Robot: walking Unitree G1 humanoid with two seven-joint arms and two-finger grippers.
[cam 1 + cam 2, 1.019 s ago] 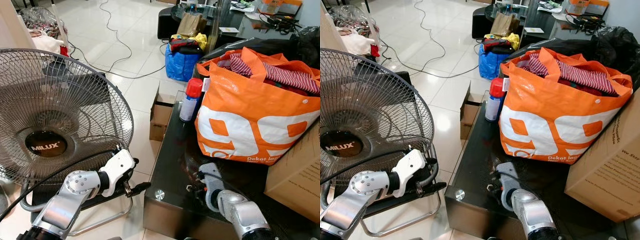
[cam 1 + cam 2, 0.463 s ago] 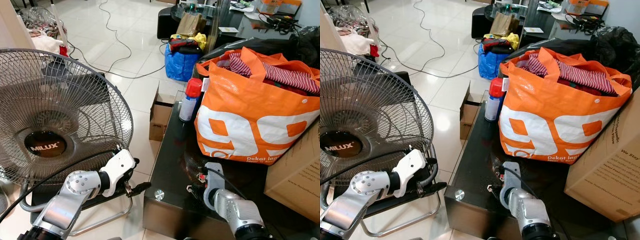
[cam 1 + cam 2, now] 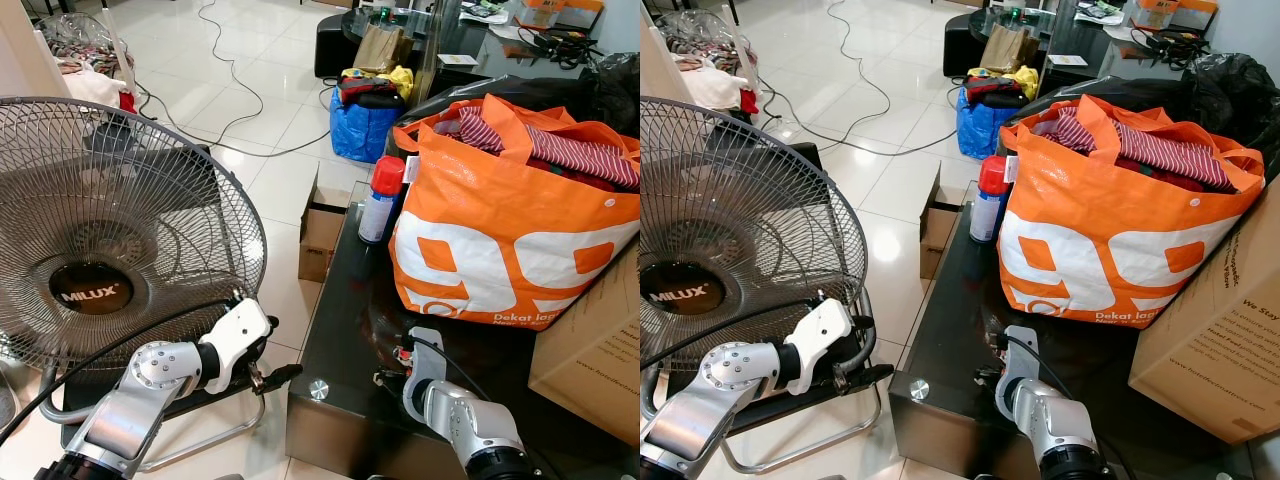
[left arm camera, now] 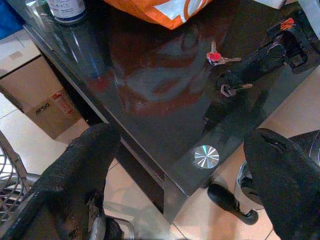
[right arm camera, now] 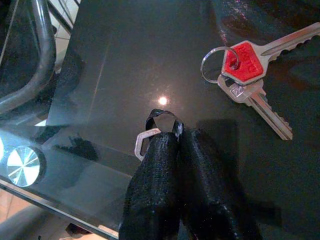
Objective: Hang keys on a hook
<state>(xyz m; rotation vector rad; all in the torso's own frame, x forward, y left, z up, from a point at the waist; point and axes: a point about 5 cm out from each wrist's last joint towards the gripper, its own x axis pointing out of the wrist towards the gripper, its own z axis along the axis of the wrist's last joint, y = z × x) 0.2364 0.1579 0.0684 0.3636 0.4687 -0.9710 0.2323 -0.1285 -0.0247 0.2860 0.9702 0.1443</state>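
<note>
Two keys (image 5: 252, 75) lie on the dark glass table (image 3: 345, 330), joined on one ring: one has a red plastic head, the other is plain metal, and they overlap so the plain key's head is partly covered. They rest near the table's front edge, in front of one orange bag (image 3: 510, 230) stuffed with striped cloth. The right gripper (image 5: 172, 137) is a little above the table surface just beside the keys; its jaws are pressed together, pinching one small silver key (image 5: 142, 142) at the tips, and most of this key is hidden behind the fingers. The held key is not linked to the key ring. The left gripper (image 3: 270, 378) hangs off the table's front left corner, above the floor, jaws spread wide and holding nothing; in its wrist view the two fingers (image 4: 80, 170) frame the table corner with one round metal stud (image 4: 206, 156). One red-capped spray can (image 3: 381, 200) stands at the table's back left, next to the bag. One cardboard box (image 3: 595, 355) is cut off at the right edge. One floor fan (image 3: 100, 250) labelled MILUX stands left of the table, cropped at the left.
</note>
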